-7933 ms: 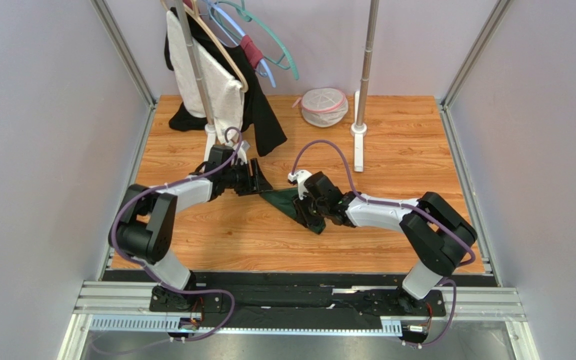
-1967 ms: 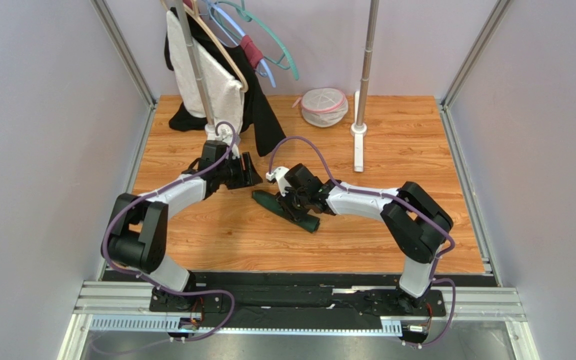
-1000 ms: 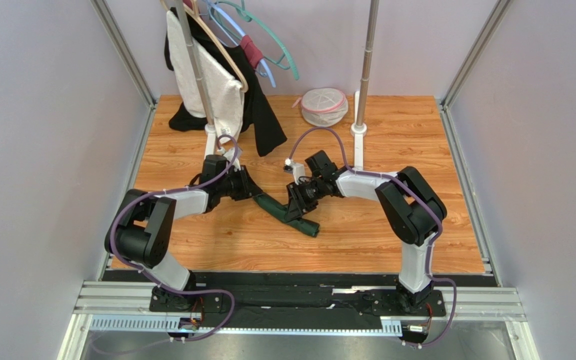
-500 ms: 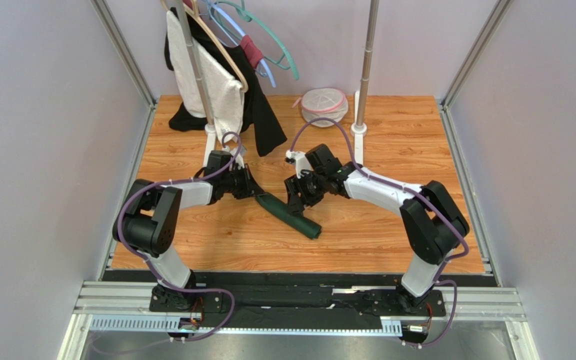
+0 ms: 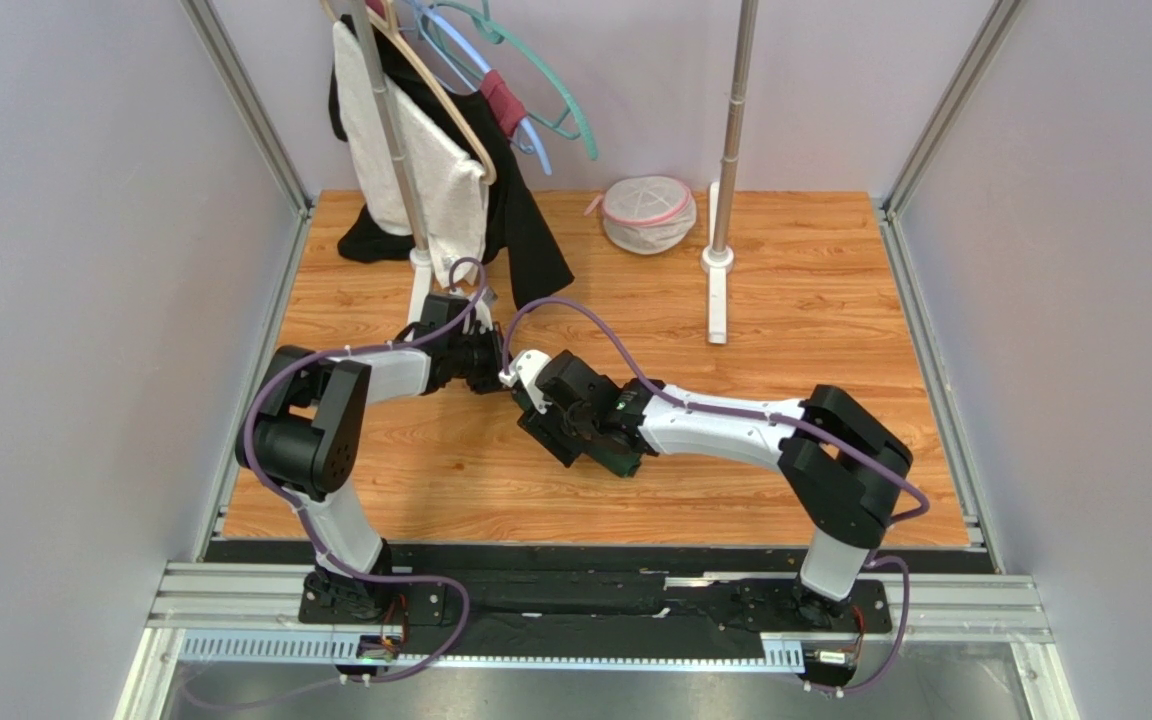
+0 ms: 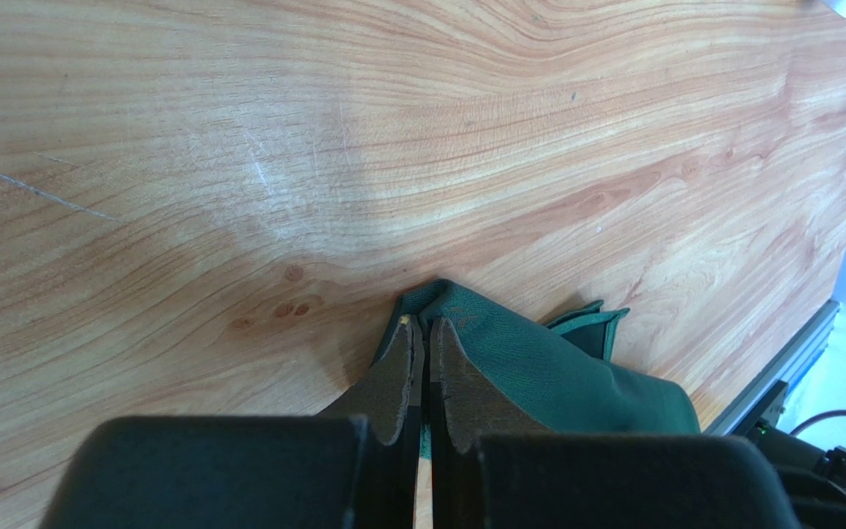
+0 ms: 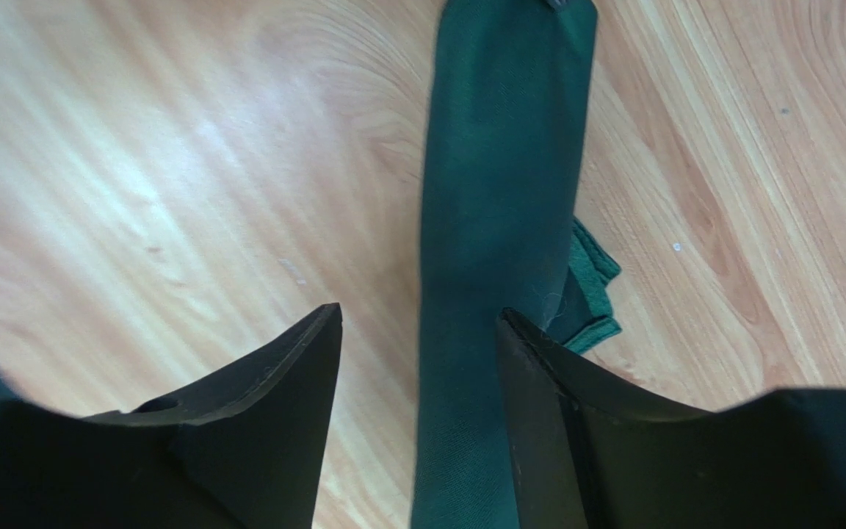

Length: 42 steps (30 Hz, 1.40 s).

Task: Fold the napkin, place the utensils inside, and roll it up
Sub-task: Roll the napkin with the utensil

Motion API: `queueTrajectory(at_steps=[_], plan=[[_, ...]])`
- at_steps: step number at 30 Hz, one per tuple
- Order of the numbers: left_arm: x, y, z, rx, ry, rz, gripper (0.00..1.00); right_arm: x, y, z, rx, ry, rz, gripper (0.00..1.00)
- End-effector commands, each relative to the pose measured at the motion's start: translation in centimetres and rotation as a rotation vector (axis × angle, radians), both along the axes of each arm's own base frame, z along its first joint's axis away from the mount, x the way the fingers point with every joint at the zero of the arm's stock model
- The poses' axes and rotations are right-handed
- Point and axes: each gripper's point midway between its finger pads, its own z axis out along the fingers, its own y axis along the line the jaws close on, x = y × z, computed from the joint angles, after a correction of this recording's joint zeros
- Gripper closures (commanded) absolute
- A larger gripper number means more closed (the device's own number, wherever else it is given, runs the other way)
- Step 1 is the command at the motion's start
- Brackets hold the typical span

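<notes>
The dark green napkin (image 5: pixel 620 459) lies as a tight diagonal roll on the wooden table, mostly covered by my right arm. In the left wrist view the napkin (image 6: pixel 571 369) ends right at my left gripper (image 6: pixel 425 328), which is shut with the cloth's tip pinched at its fingertips. From above, the left gripper (image 5: pixel 495 375) sits at the roll's upper-left end. My right gripper (image 5: pixel 560 428) hovers open over the roll. In its wrist view the napkin (image 7: pixel 499 165) runs lengthwise between the spread fingers of the right gripper (image 7: pixel 416 331), closer to the right one. The utensils are hidden.
A clothes rack with hangers and dark and white garments (image 5: pixel 447 165) stands at the back left. A white mesh pouch (image 5: pixel 647 213) and a metal pole on a white base (image 5: pixel 716 263) are at the back. Loose napkin corners (image 7: pixel 593 292) stick out beside the roll.
The right gripper swung from the far side of the roll to over its middle and opened wider. The left gripper closed at the roll's upper-left end.
</notes>
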Motion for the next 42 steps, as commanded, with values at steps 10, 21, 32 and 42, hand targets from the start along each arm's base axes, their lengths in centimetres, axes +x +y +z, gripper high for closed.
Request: queueTrajectory(at_steps=[10, 21, 32, 42], plan=[[0.3, 0.0, 0.2, 0.019, -0.007, -0.035, 1.00, 2.9, -1.3, -3.7, -0.119, -0.076, -0.059, 0.48], [1.1, -0.2, 3.5, -0.022, -0.113, -0.036, 0.60, 1.8, -3.5, -6.9, -0.024, 0.220, -0.085, 0.70], [1.6, 1.7, 6.9, -0.002, -0.278, 0.015, 0.41, -0.7, -2.9, -7.0, 0.243, 0.622, -0.069, 0.78], [0.8, 0.6, 4.8, -0.083, -0.259, -0.013, 0.41, -0.2, -2.7, -7.5, 0.327, 0.756, -0.066, 0.78]])
